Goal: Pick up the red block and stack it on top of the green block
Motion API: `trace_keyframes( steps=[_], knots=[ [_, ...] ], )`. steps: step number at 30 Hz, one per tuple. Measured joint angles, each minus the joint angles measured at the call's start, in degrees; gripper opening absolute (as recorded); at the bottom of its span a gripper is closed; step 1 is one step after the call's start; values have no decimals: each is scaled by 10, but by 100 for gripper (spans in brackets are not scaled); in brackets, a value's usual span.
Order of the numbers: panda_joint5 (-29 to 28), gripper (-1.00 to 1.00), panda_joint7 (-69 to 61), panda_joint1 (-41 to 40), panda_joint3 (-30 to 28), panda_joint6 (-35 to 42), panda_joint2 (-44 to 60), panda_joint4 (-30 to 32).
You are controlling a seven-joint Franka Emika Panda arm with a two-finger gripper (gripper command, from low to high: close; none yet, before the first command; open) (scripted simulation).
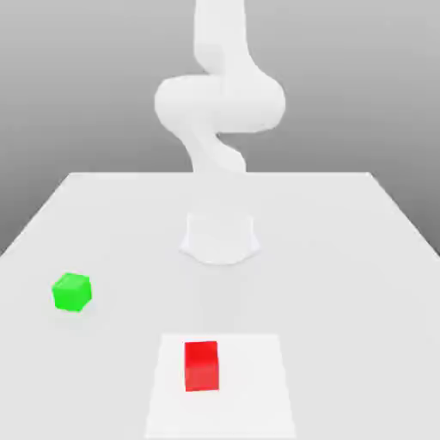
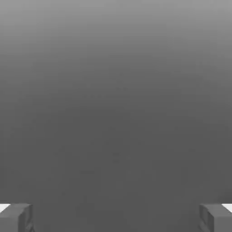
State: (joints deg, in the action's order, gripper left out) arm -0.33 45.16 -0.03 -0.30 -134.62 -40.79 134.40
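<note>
Two blocks are recorded in the exterior view: the red block (image 1: 202,367) is seated on a white square (image 1: 249,387) on the pale surface (image 1: 326,292); the green block (image 1: 72,292) is placed toward the exterior view's left, well apart from it. In the hand view, the claw (image 2: 116,218) is spread wide, nothing gripped.
</note>
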Motion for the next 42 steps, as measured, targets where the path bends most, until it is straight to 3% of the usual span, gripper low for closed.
trace_keyframes(
  steps=[19,26,27,34,40,42],
  knots=[
    [3,0,-74,-7,-28,-224,400,204],
    [25,0,-96,-17,-15,-339,546,204],
    [26,-100,-97,-18,-13,-350,559,202],
    [24,-100,-96,-19,-12,-350,558,202],
    [7,-100,-84,-19,-19,-256,448,218],
    [-12,-100,-94,-51,-34,-240,423,226]
  ],
)
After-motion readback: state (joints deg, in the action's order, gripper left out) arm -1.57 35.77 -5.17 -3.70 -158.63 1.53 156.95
